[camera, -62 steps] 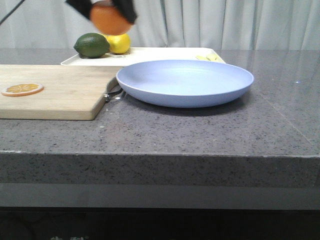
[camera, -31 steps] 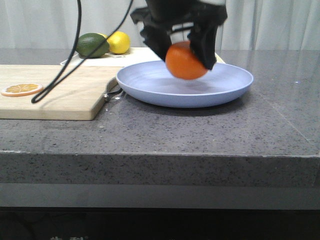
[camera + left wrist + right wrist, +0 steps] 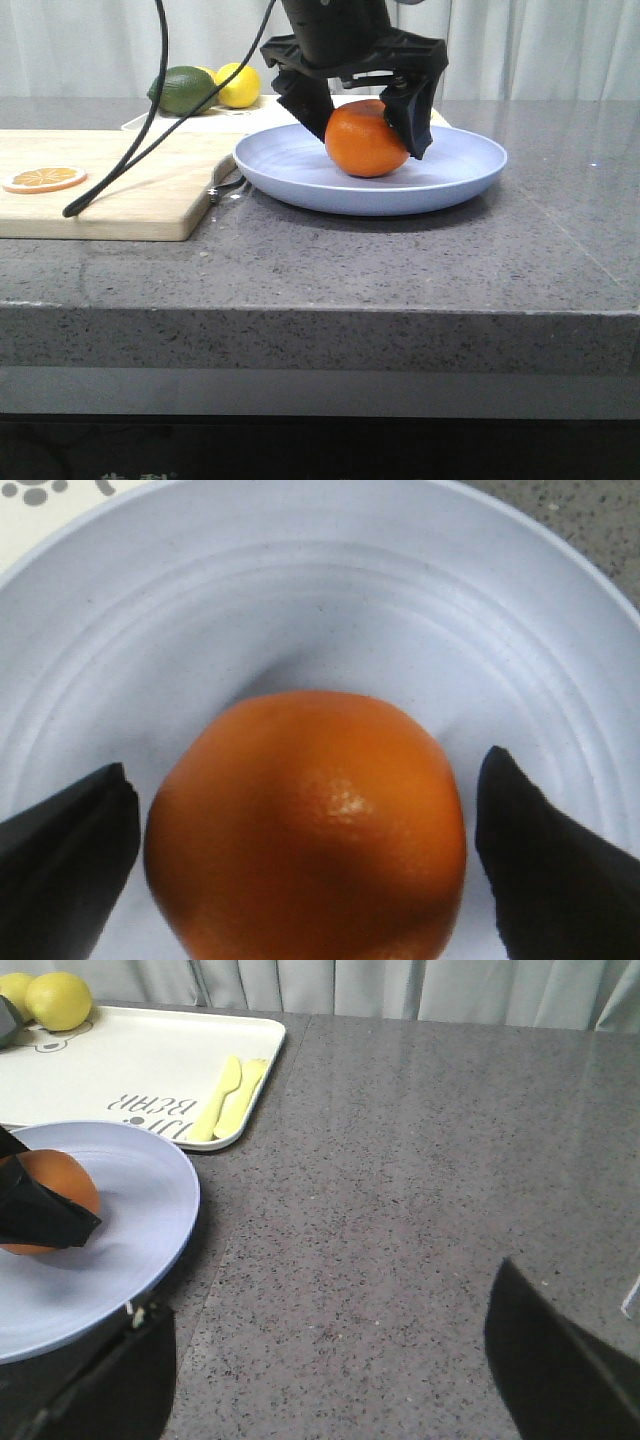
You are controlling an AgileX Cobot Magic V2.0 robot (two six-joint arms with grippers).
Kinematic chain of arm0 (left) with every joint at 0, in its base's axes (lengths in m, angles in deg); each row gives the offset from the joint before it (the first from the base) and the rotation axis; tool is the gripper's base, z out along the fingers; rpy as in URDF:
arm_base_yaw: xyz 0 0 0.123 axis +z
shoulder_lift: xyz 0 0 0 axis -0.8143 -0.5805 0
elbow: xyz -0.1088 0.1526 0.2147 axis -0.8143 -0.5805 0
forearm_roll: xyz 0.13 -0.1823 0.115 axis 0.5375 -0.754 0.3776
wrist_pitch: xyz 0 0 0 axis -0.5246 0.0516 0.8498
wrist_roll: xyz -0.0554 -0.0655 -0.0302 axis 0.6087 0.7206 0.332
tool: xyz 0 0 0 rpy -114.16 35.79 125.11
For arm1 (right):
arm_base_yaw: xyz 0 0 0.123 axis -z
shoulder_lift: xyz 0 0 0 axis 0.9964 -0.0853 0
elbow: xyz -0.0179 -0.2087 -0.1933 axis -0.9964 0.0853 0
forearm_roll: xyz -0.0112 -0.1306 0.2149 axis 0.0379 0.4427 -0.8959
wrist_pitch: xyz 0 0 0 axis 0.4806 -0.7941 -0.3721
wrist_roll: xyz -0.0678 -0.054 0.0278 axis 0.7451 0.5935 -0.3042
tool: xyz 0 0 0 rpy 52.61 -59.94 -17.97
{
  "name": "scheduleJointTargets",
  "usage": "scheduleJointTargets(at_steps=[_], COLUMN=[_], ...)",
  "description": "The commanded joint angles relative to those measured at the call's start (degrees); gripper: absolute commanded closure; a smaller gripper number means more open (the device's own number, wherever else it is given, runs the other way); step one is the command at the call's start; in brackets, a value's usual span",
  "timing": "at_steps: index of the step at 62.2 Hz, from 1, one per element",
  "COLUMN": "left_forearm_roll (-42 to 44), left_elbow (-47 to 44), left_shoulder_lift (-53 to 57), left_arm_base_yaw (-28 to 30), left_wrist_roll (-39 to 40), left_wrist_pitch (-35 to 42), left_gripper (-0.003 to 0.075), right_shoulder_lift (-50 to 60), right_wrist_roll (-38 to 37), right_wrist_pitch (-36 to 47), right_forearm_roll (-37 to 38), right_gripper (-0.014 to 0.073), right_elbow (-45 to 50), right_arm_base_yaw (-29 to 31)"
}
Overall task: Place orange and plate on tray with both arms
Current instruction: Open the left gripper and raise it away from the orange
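The orange (image 3: 365, 140) rests in the pale blue plate (image 3: 450, 175) on the dark stone counter. My left gripper (image 3: 370, 142) is lowered over it with one black finger on each side. In the left wrist view the orange (image 3: 305, 825) sits between the fingers with thin gaps on both sides, so the left gripper (image 3: 305, 860) is open, with the plate (image 3: 300, 600) beneath. The white tray (image 3: 200, 120) lies behind the plate. My right gripper (image 3: 330, 1360) is open and empty over bare counter to the right of the plate (image 3: 130, 1250); it is out of the front view.
An avocado (image 3: 183, 90) and lemons sit at the tray's far left. Yellow cutlery (image 3: 230, 1095) lies at the tray's right end. A wooden cutting board (image 3: 100, 190) with a dried orange slice (image 3: 44, 178) lies left of the plate. A black cable (image 3: 150, 130) hangs over the board.
My left gripper carried the orange from above the tray down to the plate. The orange now rests on the plate and the fingers have spread slightly off it.
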State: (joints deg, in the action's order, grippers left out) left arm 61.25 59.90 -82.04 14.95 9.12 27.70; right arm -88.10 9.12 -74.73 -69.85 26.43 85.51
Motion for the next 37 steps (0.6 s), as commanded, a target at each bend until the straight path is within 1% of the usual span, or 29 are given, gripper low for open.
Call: scheduleJointTargets(at_steps=[1,20,26,32,34,37], left_forearm_roll=[-0.3,-0.3,-0.1,0.3,0.3,0.7], left_elbow=[1.9,1.9,1.9,2.0,2.0,2.0], left_shoulder_lift=[5.4,9.8,11.5,12.9,13.4,14.0], left_arm_base_yaw=[-0.4,-0.4,-0.4,-0.4,-0.3,-0.3], left_wrist_roll=[0.2,0.2,0.1,0.1,0.1,0.1], left_wrist_pitch=[2.2,-2.0,-4.2,-5.2,-5.2,-5.2], left_gripper=[0.0055,0.0055,0.0069,0.015,0.019,0.027], right_shoulder_lift=[-0.3,-0.3,-0.3,-0.3,-0.3,-0.3], right_wrist_roll=[0.1,0.1,0.1,0.1,0.1,0.1], right_wrist_pitch=[4.3,4.5,4.7,4.7,4.7,4.7], right_forearm_roll=[0.2,0.2,0.2,0.2,0.2,0.2], right_gripper=[-0.004,-0.004,-0.004,-0.004,-0.004,-0.004], right_elbow=[-1.7,-1.7,-1.7,-1.7,-1.7,-1.7], right_arm_base_yaw=[0.0,0.1,0.1,0.1,0.1,0.1])
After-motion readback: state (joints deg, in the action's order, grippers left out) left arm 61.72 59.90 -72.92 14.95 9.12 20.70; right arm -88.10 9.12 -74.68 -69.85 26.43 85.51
